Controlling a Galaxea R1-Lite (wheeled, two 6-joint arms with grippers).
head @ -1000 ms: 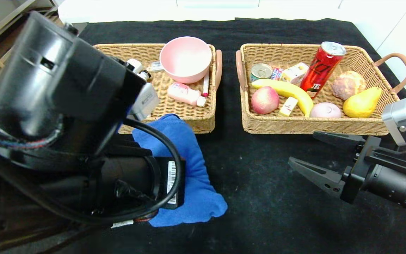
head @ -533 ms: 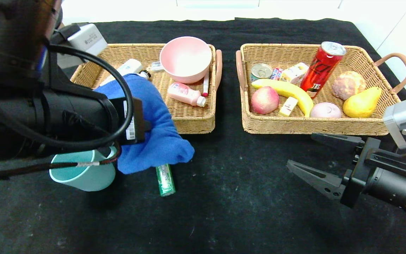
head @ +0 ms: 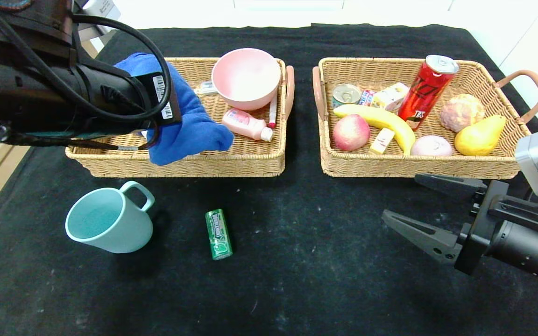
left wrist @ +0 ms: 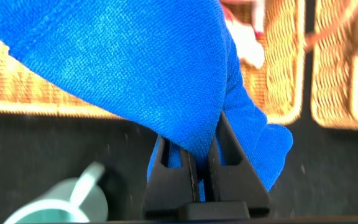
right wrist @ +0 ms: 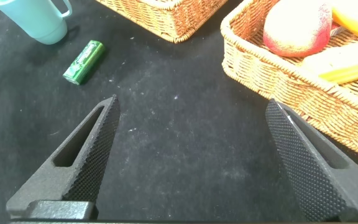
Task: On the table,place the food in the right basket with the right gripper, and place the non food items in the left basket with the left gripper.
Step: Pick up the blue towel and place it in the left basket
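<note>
Left gripper point(left wrist: 202, 163) clamped on blue cloth point(head: 182, 119), held over left basket point(head: 250, 163), cloth hanging above it. Right gripper point(head: 416, 205) spread wide, low over table point(head: 320, 261) before right basket point(head: 390, 165). Cup point(head: 108, 228) and green gum pack point(head: 218, 234) on table.

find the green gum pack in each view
Head: gum pack on the black table, in front of the left basket, right of the mug.
Left wrist: not in view; the blue cloth fills it.
Right wrist: gum pack beside the mug.
Shared landmark: the mug.
</note>
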